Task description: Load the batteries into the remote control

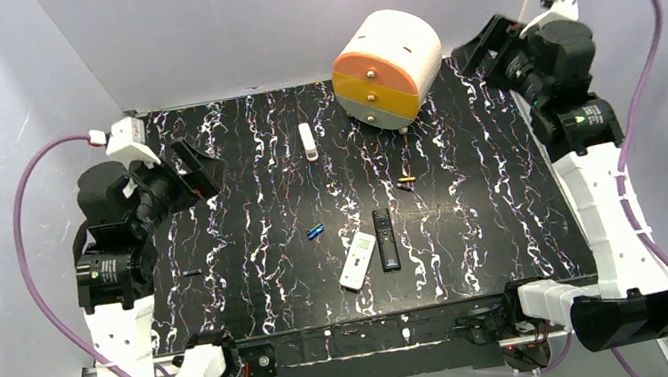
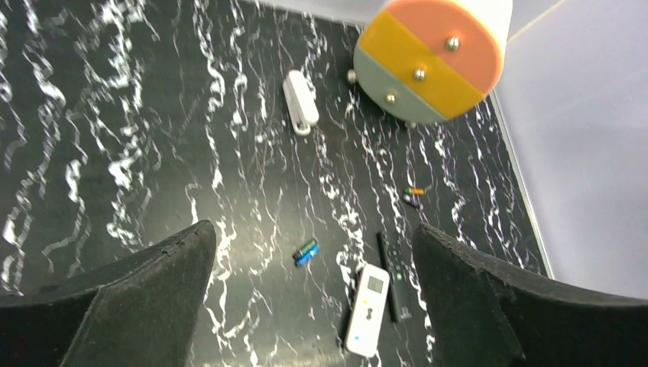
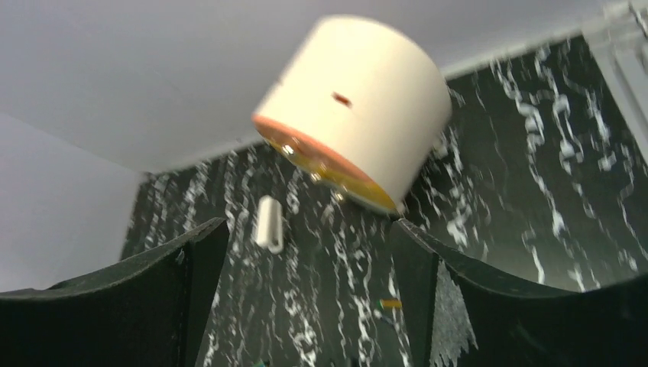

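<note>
The white remote control [image 1: 357, 259] lies face up near the table's front middle, and also shows in the left wrist view [image 2: 367, 309]. The shiny blue battery [image 1: 315, 231] lies just left of it, with a dark greenish piece against it [image 2: 306, 251]. The dark battery with an orange-gold end [image 1: 406, 180] lies farther back, and shows in both wrist views [image 2: 413, 193] [image 3: 390, 304]. My left gripper [image 1: 203, 172] [image 2: 312, 229] hangs open and empty high over the left side. My right gripper [image 1: 480, 46] [image 3: 309, 223] hangs open and empty high at the back right.
A slim black remote [image 1: 385, 238] lies right beside the white remote. A small white stick [image 1: 308, 140] lies at the back middle. A cream drum-shaped drawer unit [image 1: 388, 67] with orange and yellow fronts stands at the back. Grey walls enclose the table.
</note>
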`<state>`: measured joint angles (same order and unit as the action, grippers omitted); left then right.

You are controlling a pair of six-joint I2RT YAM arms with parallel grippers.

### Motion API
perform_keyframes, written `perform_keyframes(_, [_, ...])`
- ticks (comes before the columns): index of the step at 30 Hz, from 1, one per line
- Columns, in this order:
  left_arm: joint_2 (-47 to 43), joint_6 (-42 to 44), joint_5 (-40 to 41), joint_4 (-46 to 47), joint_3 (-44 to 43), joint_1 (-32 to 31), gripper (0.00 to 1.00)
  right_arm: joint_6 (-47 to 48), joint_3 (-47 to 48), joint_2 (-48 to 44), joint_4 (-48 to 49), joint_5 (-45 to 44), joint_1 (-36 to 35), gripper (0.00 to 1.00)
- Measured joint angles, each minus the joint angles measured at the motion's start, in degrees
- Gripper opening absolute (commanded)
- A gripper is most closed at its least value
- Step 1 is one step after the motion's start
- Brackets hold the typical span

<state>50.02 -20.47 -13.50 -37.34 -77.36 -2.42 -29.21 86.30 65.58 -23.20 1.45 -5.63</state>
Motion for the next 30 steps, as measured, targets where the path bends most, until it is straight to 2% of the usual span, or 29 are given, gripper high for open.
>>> perform_keyframes(2, [-1.16, -1.33, -1.62, -0.24, 3.06, 0.00, 0.98, -0.85, -4.61, -0.52, -1.40, -0.96, 0.00, 0.85])
perform_keyframes(6, [-2.40, -3.58, -4.81, 0.48, 9.64, -0.02, 0.99, -2.97, -13.03, -3.87, -1.90, -1.95, 0.00, 0.76])
perform_keyframes(12, [-2.86, -6.58, -7.17, 1.75, 21.40, -0.04, 0.99, -4.98, -15.78, -1.42, -3.23, 4.31, -0.90, 0.71])
perform_keyframes(14, [-2.91, -7.48, -7.89, 2.08, 23.45, -0.04, 0.98, -6.05, -18.56, 0.37, -2.12, 4.74, -4.83, 0.71])
perform_keyframes(16, [-3.19, -8.11, -8.46, 2.56, 24.52, -0.04, 0.99, -7.04, -21.90, 1.70, -1.38, 3.39, -11.69, 0.71])
perform_keyframes(19, [-4.55, -8.59, -8.50, 3.82, 24.94, -0.04, 0.98, -8.98, -27.04, 2.29, 0.90, -0.20, -22.73, 0.69])
perform_keyframes(22, [-7.08, -9.16, -8.46, 5.14, 26.21, -0.04, 0.99, -11.13, -29.20, 3.04, 2.10, -4.55, -30.60, 0.69])
perform_keyframes(27, [-8.96, -9.64, -9.86, 6.69, 29.31, -0.04, 0.97, -16.46, -29.55, 8.31, 2.60, -12.00, -39.50, 0.70])
perform_keyframes(30, [-8.15, -9.60, -12.37, 7.63, 30.47, -0.26, 0.95, -20.00, -30.99, 12.48, 1.81, -15.02, -43.91, 0.74])
